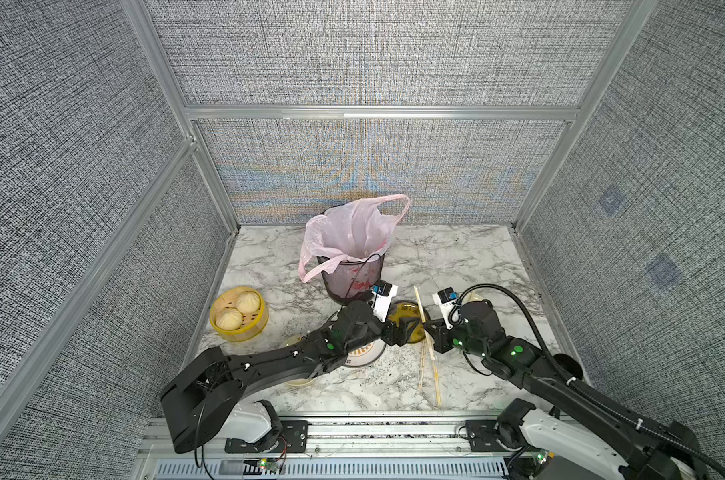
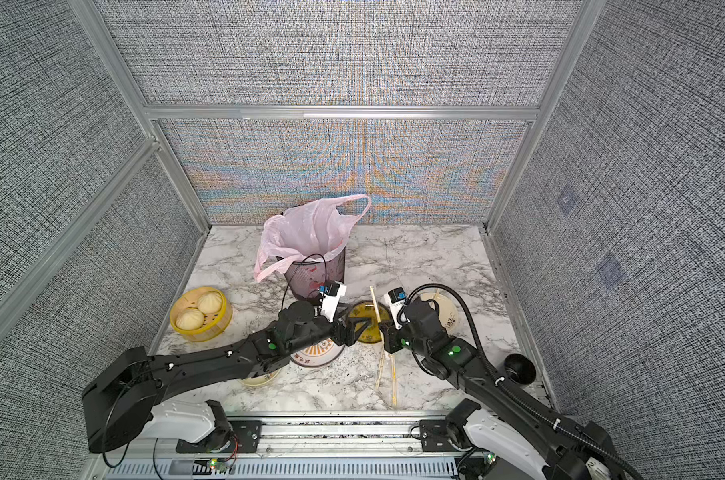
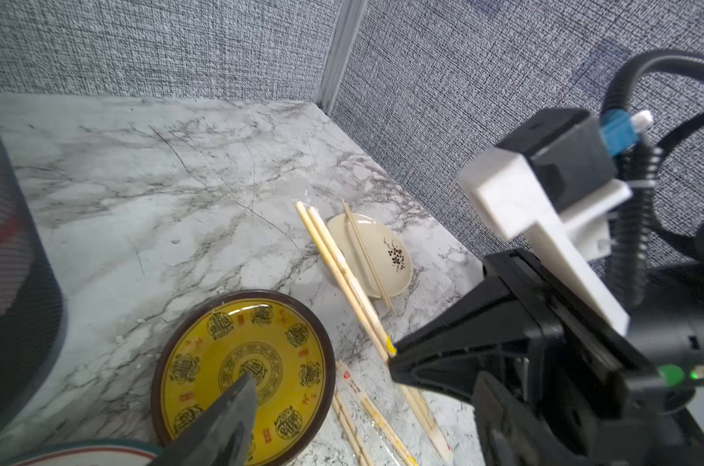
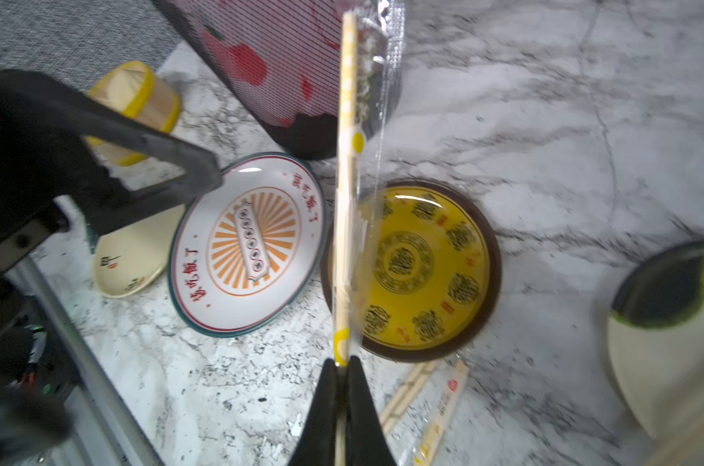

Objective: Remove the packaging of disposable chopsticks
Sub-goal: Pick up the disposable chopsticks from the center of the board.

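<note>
My right pincer (image 4: 342,365) is clenched on the middle of one pair of disposable chopsticks (image 4: 347,161). The packaging (image 4: 378,121), a clear sleeve, is on that pair and runs out of the wrist view past the stick tips. In both top views the pair sits at lower centre of the frame, tilted above the yellow plate (image 1: 399,311). My left pincer (image 1: 410,328) is spread wide, grasping nothing, over the same plate and just beside the pair. Further sticks (image 1: 434,378) lie below the plate in the frame; at least one is sleeved, and the count is unclear.

Surface: marble-pattern table (image 1: 456,257). Enclosure: grey woven wall panels (image 1: 373,54) in aluminium frames.

Obscured: my left arm covers most of a white plate (image 1: 365,357) and a cream dish (image 1: 298,381); my right arm cuts off a black bowl (image 1: 568,365) at lower right.

Containers: black mesh bin (image 1: 352,278), centre frame, lined with a pink bag (image 1: 348,232); red shapes inside, unidentifiable. Yellow steamer (image 1: 228,332), left of centre, holds two buns (image 1: 248,301).
</note>
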### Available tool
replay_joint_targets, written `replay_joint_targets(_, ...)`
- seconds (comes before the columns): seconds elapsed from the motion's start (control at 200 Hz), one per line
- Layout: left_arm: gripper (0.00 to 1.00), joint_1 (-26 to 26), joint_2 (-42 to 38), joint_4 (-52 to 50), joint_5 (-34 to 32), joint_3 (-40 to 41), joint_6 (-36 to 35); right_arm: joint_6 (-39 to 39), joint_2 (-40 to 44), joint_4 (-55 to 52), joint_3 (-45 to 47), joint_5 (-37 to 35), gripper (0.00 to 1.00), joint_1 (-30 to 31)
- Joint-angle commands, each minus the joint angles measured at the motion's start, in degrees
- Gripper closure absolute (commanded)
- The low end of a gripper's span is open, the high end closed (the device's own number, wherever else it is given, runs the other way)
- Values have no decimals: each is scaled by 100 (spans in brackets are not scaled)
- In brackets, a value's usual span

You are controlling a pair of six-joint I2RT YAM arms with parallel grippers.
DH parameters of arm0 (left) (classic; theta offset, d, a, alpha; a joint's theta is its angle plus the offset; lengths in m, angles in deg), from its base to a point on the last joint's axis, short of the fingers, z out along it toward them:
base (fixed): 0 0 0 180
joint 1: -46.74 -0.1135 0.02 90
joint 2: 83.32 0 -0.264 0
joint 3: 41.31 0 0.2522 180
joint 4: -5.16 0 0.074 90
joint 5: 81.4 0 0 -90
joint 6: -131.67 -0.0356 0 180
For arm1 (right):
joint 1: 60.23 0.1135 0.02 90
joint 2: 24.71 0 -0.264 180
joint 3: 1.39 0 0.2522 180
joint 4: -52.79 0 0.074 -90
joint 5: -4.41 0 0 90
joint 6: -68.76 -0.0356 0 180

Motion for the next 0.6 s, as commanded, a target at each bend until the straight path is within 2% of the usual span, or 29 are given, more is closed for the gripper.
replay_joint_targets(0.0, 16, -177, 65, 312, -245, -114, -89, 472, -17, 798, -78, 605, 100, 101)
replay_joint_targets(0.185, 20, -361, 251, 1125, -76, 10, 35, 737, -29, 1144, -89, 655, 100, 330)
replay_joint_targets(0.41, 38, -354, 322, 2241, 570, 283, 4, 802, 6, 1150, -34, 570, 100, 332)
replay_joint_targets(0.495, 44, -345, 274, 2219, 651, 288, 59, 793, 60, 1191, 14, 562, 100, 333)
replay_joint_targets(0.52, 49, -341, 280, 2219, 684, 283, 70, 784, 74, 1209, 23, 567, 100, 331)
replay_joint_targets(0.591, 74, -342, 320, 2395, 777, 322, 106, 785, 63, 1239, 26, 623, 100, 331)
